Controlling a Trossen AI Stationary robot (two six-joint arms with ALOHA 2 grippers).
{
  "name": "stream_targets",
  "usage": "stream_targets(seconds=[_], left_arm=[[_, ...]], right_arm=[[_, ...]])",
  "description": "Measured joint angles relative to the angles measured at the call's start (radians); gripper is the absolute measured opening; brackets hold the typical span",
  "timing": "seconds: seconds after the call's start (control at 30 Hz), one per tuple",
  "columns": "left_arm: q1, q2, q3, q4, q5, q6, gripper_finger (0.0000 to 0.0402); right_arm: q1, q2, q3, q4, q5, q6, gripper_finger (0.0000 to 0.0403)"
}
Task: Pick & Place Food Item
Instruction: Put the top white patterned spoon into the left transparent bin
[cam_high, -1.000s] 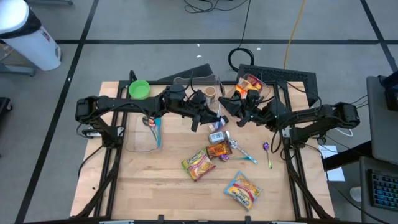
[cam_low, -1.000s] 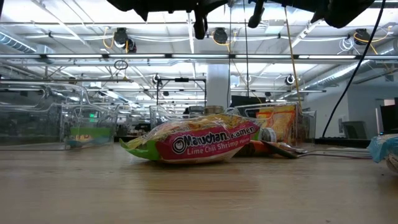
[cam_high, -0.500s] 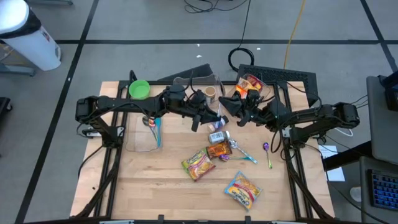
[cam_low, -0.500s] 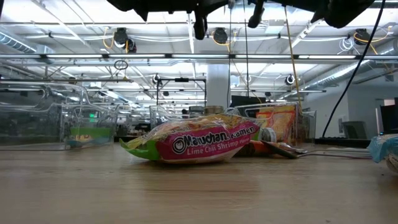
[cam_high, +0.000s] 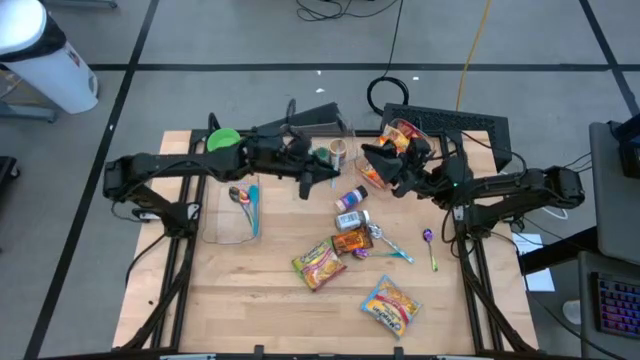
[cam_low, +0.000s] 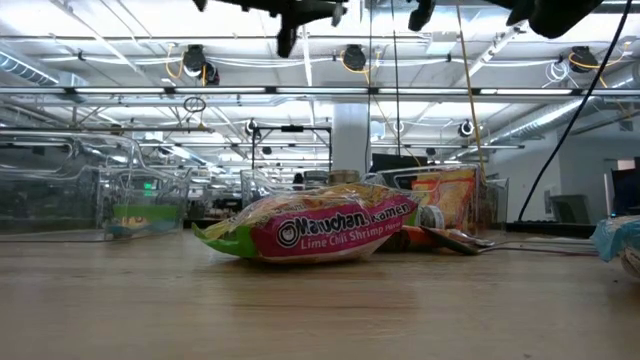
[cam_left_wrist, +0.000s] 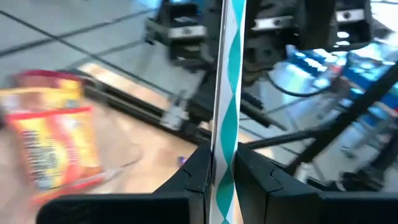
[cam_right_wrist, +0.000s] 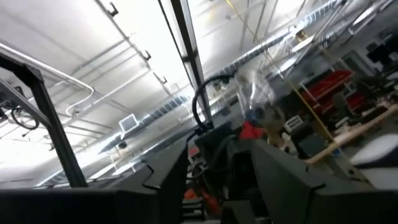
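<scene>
The left claw (cam_left_wrist: 224, 180) is raised over the back of the wooden counter (cam_high: 250, 300), near the middle, and it pinches a thin white stick with a teal spiral stripe (cam_left_wrist: 225, 93) – the wrist view shows the stick standing upright between the two dark fingers (cam_left_wrist: 199, 174), which press on it from both sides. In the high view the same claw (cam_high: 322, 172) is just beside the clear plastic container at the back (cam_high: 318, 135) and a small brown cup (cam_high: 338, 150).

The right claw (cam_high: 372, 168) is also raised, near the back right of the counter, close to the orange-red snack bag standing in a clear bin (cam_high: 402, 138). Its own wrist view looks up toward the ceiling, and the fingers (cam_right_wrist: 168, 180) stand somewhat apart with nothing visible between them, so I judge that it is empty.

The food items lie mostly in the middle of the counter: a pink-and-green ramen noodle packet (cam_low: 310, 230), a small white bottle with a white cap (cam_high: 351, 199), a brown snack packet (cam_high: 351, 241) and a blue-and-yellow packet nearer the front (cam_high: 388, 304). A second clear container on the left (cam_high: 232, 215) holds a spoon and a teal utensil.

As far as I can judge, the task is at an early or middle stage – one item is lifted and seems on its way to a container, but several packets are not yet picked from the counter.
</scene>
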Motion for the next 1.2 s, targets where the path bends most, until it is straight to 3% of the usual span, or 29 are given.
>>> stream_targets(seconds=[0.47, 0.73, 0.93, 1.2], left_arm=[[0.024, -0.362, 0.000, -0.565, -0.342, -0.016, 0.0046], [0.003, -0.582, 0.000, -0.944, -0.527, -0.218, 0.0046], [-0.037, -0.648, 0.000, -1.207, -0.566, -0.437, 0.0046], [-0.135, -0.611, -0.001, -1.443, -0.534, -0.745, 0.0046]], right_arm=[[-0.064, -0.077, 0.000, -0.003, 0.003, -0.055, 0.0181], [-0.096, -0.088, 0.000, -0.025, 0.003, -0.055, 0.0183], [-0.124, -0.088, 0.000, -0.089, 0.002, -0.055, 0.0179], [-0.138, -0.089, 0.000, -0.168, -0.006, -0.053, 0.0176]])
